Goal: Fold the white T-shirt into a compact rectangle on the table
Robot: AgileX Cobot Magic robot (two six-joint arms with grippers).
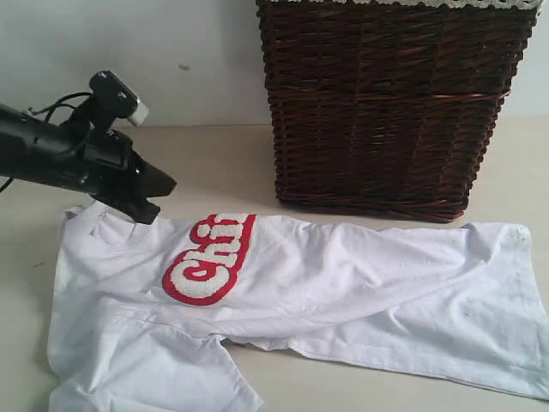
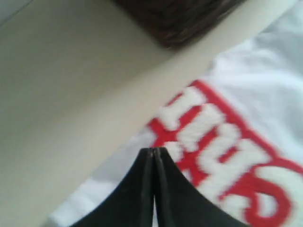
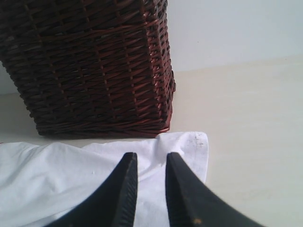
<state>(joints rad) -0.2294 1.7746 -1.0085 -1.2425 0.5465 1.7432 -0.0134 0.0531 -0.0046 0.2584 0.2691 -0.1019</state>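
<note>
The white T-shirt (image 1: 343, 283) lies spread across the table (image 1: 214, 159), rumpled, with its red-outlined fuzzy letters (image 1: 210, 257) facing up. My left gripper (image 1: 147, 206) is shut, its tips hovering above the shirt's collar end, just beside the lettering (image 2: 222, 151). No cloth shows between its tips (image 2: 155, 150). The right gripper (image 3: 149, 156) is out of the exterior view. It hovers partly open in front of the shirt, well above the table, with white fabric seen beyond the fingers.
A tall dark brown wicker basket (image 1: 386, 103) (image 3: 94, 66) stands on the table right behind the shirt's middle, close to the right gripper. Bare table lies to the hem's side (image 3: 255, 123). A pale wall rises at the back.
</note>
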